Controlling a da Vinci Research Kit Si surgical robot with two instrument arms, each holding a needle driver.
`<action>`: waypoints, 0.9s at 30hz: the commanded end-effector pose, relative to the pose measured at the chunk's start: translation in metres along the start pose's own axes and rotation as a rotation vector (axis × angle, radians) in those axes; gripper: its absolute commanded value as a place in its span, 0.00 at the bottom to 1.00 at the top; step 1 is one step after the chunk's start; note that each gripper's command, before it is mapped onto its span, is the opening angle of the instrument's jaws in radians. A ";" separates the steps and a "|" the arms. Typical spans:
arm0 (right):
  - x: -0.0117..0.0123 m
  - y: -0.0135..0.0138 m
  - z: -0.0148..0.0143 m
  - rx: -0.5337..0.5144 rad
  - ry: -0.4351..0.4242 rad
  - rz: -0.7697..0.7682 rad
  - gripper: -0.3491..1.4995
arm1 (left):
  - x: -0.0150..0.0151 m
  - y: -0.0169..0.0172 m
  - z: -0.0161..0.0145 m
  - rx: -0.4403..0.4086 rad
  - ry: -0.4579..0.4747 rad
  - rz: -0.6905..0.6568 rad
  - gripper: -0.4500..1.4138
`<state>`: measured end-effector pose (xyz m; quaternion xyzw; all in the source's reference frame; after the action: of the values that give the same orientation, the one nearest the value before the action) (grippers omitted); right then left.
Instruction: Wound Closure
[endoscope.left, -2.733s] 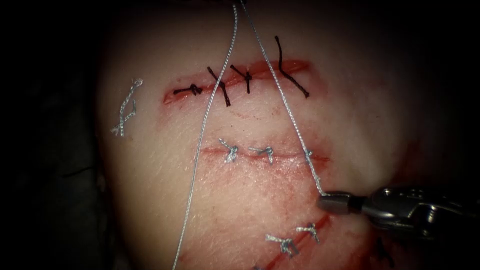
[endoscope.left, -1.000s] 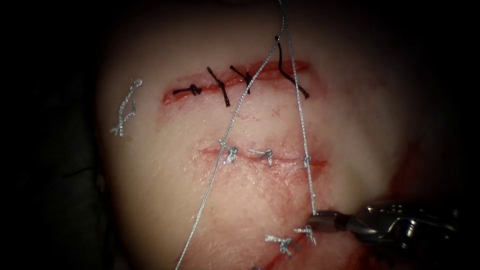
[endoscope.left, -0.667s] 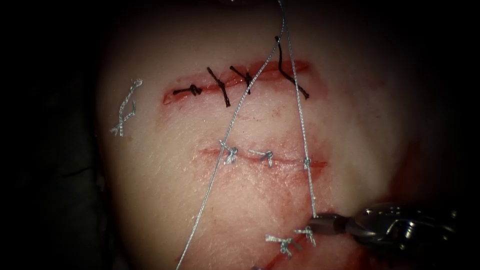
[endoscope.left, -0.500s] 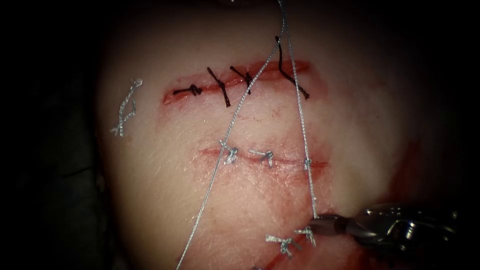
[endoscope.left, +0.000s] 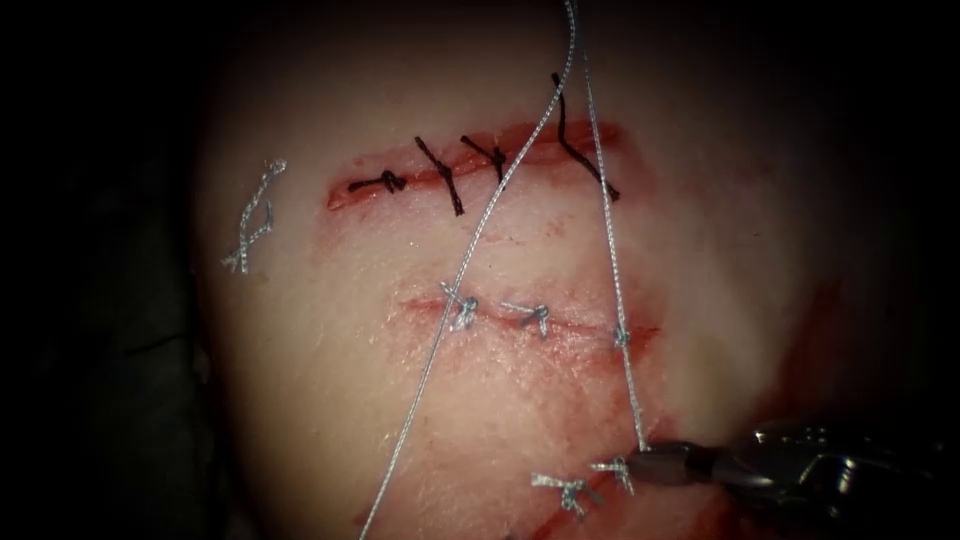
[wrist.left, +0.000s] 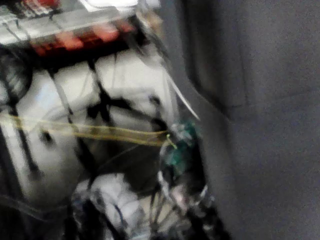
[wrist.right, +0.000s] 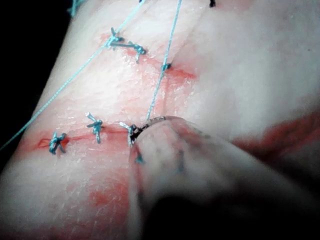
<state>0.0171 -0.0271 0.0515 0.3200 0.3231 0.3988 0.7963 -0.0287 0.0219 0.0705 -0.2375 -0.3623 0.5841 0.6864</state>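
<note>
A: What does the right arm's slim metal needle driver (endoscope.left: 648, 462) have hold of?

B: Its jaws are pinched together on the thin silvery-grey braided thread (endoscope.left: 612, 270), right at the tip. The right wrist view shows the same grip, the thread (wrist.right: 162, 75) running straight into the closed tip (wrist.right: 145, 127).

A: And which way does the thread lie from that tip?

B: Up and slightly left in the endoscope view, a long taut line rising from the jaws. It crosses the middle red cut (endoscope.left: 540, 322) in the pale pork-belly tissue (endoscope.left: 330, 350) at that cut's rightmost knot (endoscope.left: 621, 335), then passes the upper cut (endoscope.left: 470, 165) with its black stitches and climbs out of view. So the strand's long axis runs nearly up-and-down, with the tool at its lower end.

A: The second strand?

B: It slants from the same high point down to the lower left (endoscope.left: 440, 330), well apart from the tool.

A: The needle?

B: I can't find it. Nor can I make out the left arm's tool, so its jaws I can't judge; the right tool is the one at the thread, beside the small grey stitches (endoscope.left: 570, 490) of the lowest cut.
</note>
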 end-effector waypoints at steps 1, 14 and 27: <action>0.0018 0.0003 -0.0001 -0.015 0.027 -0.002 0.70 | -0.0014 0.0010 0.0005 0.000 -0.028 0.019 0.00; 0.0094 0.0001 -0.0091 0.096 0.239 0.029 0.79 | -0.0123 0.0084 -0.0054 -0.023 -0.091 0.230 0.00; 0.0111 0.0055 0.0001 -0.051 0.331 -0.034 0.75 | -0.0088 0.0114 -0.0084 -0.247 -0.285 0.446 0.00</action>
<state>0.0193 -0.0152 0.0523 0.2232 0.4441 0.4414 0.7471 -0.0293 0.0166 0.0541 -0.3103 -0.4625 0.7012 0.4451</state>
